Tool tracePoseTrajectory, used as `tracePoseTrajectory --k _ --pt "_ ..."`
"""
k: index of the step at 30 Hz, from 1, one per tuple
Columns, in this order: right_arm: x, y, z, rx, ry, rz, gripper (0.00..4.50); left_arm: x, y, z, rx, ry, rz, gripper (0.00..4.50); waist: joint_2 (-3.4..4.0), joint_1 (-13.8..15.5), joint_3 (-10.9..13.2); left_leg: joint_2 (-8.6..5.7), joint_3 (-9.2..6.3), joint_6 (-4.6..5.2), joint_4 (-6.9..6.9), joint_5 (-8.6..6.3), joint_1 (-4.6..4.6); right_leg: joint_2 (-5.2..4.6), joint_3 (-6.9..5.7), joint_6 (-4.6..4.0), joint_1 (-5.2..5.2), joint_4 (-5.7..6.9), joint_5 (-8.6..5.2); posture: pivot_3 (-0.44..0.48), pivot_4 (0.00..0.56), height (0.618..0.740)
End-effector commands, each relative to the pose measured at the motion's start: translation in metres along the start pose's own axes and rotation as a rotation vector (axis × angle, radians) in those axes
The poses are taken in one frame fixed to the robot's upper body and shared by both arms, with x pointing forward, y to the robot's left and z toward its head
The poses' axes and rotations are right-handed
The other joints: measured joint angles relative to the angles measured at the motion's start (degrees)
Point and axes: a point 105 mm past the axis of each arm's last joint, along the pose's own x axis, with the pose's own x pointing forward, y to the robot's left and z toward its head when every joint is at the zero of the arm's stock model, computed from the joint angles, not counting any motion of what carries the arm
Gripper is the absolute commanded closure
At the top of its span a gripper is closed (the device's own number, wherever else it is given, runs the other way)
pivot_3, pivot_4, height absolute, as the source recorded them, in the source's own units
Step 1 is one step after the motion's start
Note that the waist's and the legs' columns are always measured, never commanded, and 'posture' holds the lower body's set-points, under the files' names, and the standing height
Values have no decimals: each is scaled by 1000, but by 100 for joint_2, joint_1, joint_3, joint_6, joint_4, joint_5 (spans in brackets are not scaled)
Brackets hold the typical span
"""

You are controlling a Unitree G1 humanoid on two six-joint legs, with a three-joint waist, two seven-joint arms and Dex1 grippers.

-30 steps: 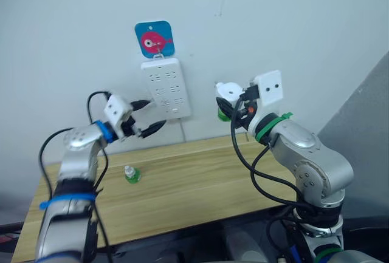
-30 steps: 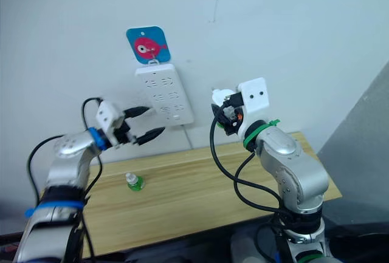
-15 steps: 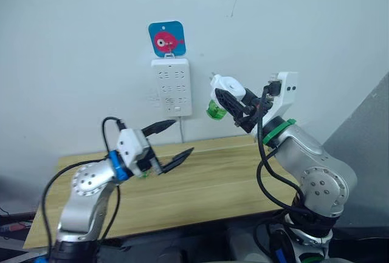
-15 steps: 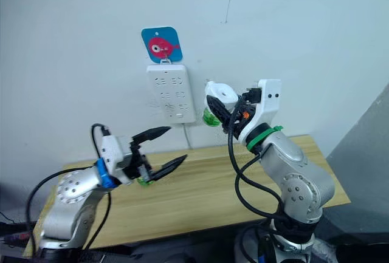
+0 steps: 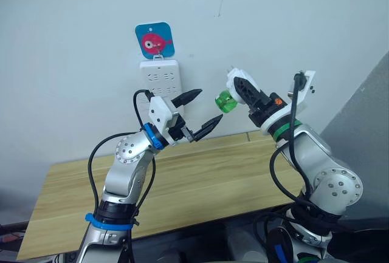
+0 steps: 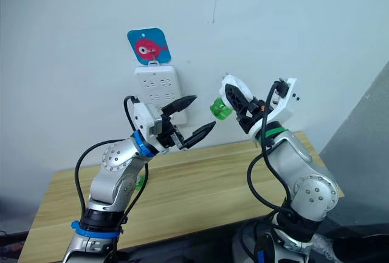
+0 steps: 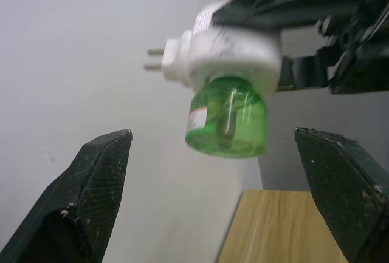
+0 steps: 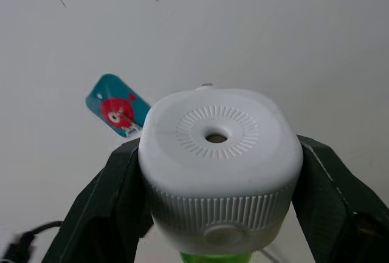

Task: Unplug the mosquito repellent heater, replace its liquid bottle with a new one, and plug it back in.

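heater (image 5: 238, 84) clamped in the right gripper (image 5: 243, 90), green bottle (image 5: 223, 101) attached; left gripper (image 5: 200, 110) spread wide beside it. a crooked grab probably knocks it loose.

Even, soft indoor light, faint shadows on the wall (image 5: 73, 44); the left wrist view is slightly blurred.

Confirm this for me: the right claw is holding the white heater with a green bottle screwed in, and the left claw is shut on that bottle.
One thing is wrong. The left claw is open and apart from the green bottle; the left wrist view shows both fingers spread wide with the bottle between them, untouched. The rest holds: the right claw grips the white heater with the bottle attached.
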Motion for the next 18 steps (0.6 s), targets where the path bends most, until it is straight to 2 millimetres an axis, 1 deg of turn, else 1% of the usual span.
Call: tracePoseTrajectory --k 1,5,10,18 --pt "1 21 -4 117 -9 87 1581 12 -2 11 35 -61 -13 0 0 -2 0 -1 0 0 0 0 -2 3 4 0 0 -1 0 -239 50 740" --pt "0 22 -5 130 4 86 1581 19 2 18 44 -94 -9 0 -1 0 -1 -1 -2 0 1 0 -4 4 6 1 0 -4 -1 -238 48 740" --pt "-1 22 -5 137 8 77 1581 17 5 20 27 -106 13 0 0 -1 -1 0 -1 0 1 0 -5 8 11 4 0 -4 -2 -242 48 740" --pt "-1 22 -5 143 10 70 1581 13 -3 16 -4 -92 -11 0 0 1 -1 3 -1 0 1 0 -5 12 13 10 0 -5 -6 -241 50 740"
